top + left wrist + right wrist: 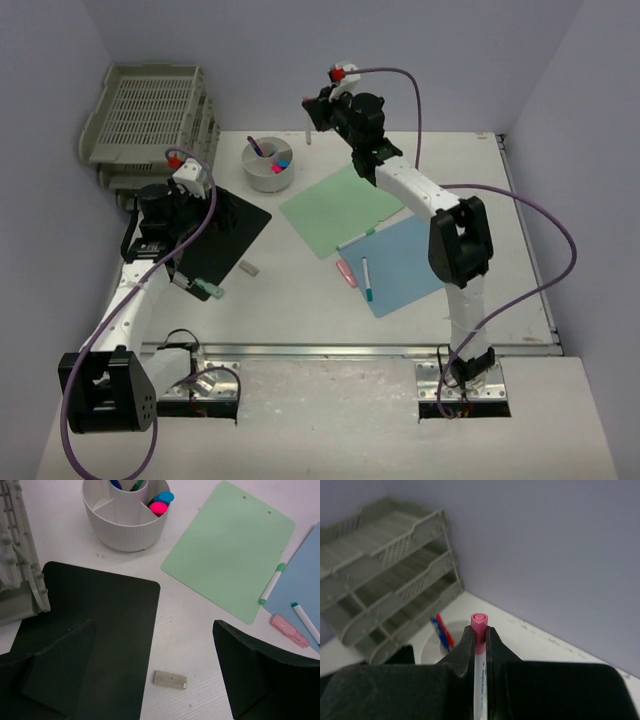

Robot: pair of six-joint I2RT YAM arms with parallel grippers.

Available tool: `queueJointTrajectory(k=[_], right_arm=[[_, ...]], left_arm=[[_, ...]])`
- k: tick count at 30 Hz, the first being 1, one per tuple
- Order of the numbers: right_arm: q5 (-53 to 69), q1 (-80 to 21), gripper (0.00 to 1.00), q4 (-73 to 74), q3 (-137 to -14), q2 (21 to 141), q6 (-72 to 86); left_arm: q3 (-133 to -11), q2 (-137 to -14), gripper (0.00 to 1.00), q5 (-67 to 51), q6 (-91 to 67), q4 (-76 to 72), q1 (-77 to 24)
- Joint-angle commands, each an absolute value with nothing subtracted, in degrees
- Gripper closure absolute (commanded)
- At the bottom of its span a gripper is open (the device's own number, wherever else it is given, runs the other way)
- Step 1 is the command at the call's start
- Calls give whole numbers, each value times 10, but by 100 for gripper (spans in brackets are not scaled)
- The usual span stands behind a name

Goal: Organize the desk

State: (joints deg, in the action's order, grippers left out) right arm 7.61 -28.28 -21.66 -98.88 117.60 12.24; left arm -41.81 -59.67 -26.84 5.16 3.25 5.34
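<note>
Desk (290,295) below the right gripper (311,117), pink-capped pen (479,622) between its fingers

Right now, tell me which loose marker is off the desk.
The pink-capped marker, pinched in the right fingers and held up near the back wall. The green-capped marker lies on the green folder, the teal-capped marker on the blue folder.

Right claw (479,631) raised, clamped, left claw (152,630) spread
</note>
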Motion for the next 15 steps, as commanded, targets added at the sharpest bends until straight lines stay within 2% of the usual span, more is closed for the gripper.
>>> queueJointTrajectory(k=[1, 2, 3, 5, 15], right_arm=[[5, -280, 100, -360, -1158, 1300, 229], [5, -280, 100, -361, -1162, 1304, 230], [-4, -281, 100, -368, -1234, 1366, 241], [-21, -284, 100, -379, -1278, 1408, 250], [-34, -287, 100, -459, -1251, 1470, 281]], left_arm=[[-453, -606, 0, -282, 5, 10, 61], [-453, -606, 0, -287, 5, 10, 61], [-458, -610, 0, -291, 5, 10, 60], [-462, -613, 0, -294, -11, 13, 61], [-469, -641, 0, -289, -4, 17, 61]])
